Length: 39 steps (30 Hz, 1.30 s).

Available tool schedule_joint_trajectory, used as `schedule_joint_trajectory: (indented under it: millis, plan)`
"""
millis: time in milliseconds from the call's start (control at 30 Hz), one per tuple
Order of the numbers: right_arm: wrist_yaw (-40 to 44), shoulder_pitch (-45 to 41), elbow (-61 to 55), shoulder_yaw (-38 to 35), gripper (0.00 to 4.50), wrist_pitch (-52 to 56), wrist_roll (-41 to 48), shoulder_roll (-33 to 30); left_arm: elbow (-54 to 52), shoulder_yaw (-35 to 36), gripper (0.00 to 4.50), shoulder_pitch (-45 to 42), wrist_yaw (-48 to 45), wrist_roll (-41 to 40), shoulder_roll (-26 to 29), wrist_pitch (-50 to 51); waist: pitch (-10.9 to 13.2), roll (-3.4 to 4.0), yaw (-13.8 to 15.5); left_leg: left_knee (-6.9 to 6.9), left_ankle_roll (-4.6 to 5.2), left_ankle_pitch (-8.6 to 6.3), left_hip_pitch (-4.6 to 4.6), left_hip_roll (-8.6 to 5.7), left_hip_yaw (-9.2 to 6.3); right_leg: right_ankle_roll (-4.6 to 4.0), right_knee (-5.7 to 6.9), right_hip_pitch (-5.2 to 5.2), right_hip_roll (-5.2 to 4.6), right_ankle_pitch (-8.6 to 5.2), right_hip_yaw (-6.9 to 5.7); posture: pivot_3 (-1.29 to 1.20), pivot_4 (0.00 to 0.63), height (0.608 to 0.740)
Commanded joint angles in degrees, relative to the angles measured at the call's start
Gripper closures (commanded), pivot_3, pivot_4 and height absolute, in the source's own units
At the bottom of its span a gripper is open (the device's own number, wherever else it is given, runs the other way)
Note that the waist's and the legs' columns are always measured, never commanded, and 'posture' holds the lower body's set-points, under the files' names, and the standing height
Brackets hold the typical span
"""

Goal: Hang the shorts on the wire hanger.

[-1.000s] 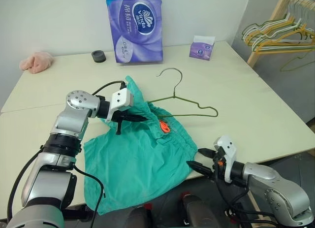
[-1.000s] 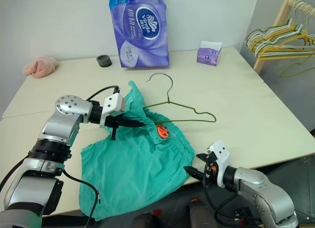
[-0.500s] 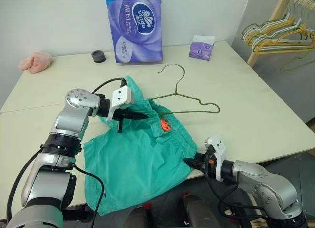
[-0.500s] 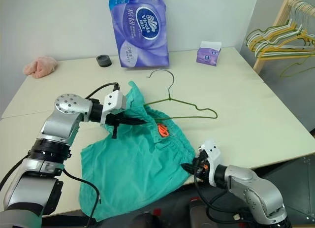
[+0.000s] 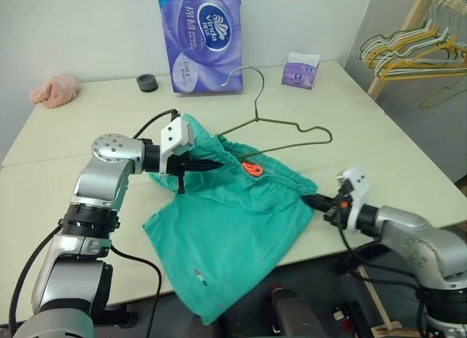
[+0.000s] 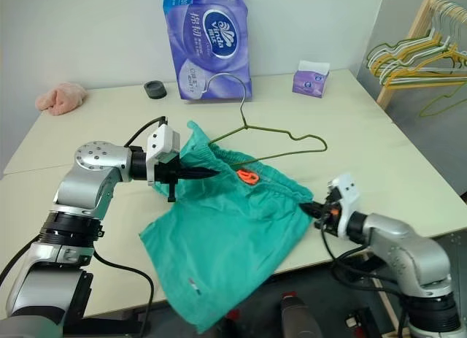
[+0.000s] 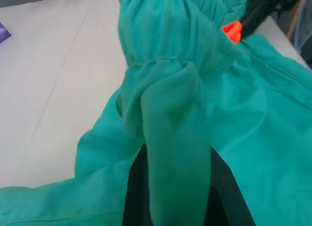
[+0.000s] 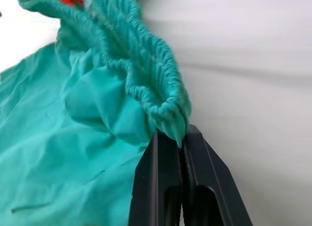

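2 jaws pinch the shorts (image 5: 241,214) — waistband stretched between left gripper (image 5: 216,163) and right gripper (image 5: 309,200).

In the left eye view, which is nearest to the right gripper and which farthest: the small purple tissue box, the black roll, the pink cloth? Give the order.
From the right gripper, shut on the shorts:
1. Small purple tissue box, at the table's far right side.
2. Black roll, far side, left of the big purple pack.
3. Pink cloth, at the far left corner.
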Motion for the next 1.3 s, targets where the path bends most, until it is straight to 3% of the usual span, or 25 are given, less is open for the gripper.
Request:
schedule_joint_trajectory:
  millis: [33,167,467,1067,1300]
  plan:
    - [5.17,-1.7,3.03,-3.99,4.45,0.63,2.73,-4.33,-5.89,2.69,4.5,0.49,-4.55,-5.37,4.68,6.62,0.0,0.0,-0.03,0.0,0.0,0.0,0.01,0.01,-0.01,0.0,-0.01,0.01,0.01,0.0,-0.01,-0.21,0.117,0.74]
    - [6.46,-2.39,3.85,-3.65,4.45,0.39,3.09,-6.34,-6.4,1.26,4.5,2.24,-8.24,-4.49,9.02,5.76,-0.02,0.02,-0.39,-0.05,0.0,0.0,0.08,0.07,0.02,0.0,0.0,0.01,0.05,-0.01,0.03,-0.21,0.116,0.74]
    - [6.58,-2.06,3.43,-3.26,4.45,-0.26,3.16,-6.63,-3.6,-0.85,4.5,1.6,-10.4,-0.93,11.19,0.74,-0.02,0.02,0.16,0.03,0.0,0.0,-0.01,-0.04,0.07,0.02,-0.05,0.03,0.09,0.01,0.04,-0.21,0.113,0.74]
    - [7.95,-1.68,0.24,-4.89,4.45,0.35,5.21,-10.27,5.25,-4.48,4.5,0.77,-9.54,10.15,12.5,-13.07,-0.02,0.02,0.11,0.02,0.0,0.0,0.0,0.0,0.06,0.02,-0.04,0.01,0.08,0.01,0.03,-0.22,0.119,0.74]
    - [7.76,-6.58,-4.11,1.27,4.45,-0.72,3.91,-9.97,4.61,-5.36,4.5,1.3,-6.77,11.54,10.07,-13.15,-0.02,0.02,-0.04,0.02,0.0,0.0,-0.01,0.01,0.06,0.02,-0.03,0.0,0.07,0.01,0.03,-0.22,0.122,0.74]
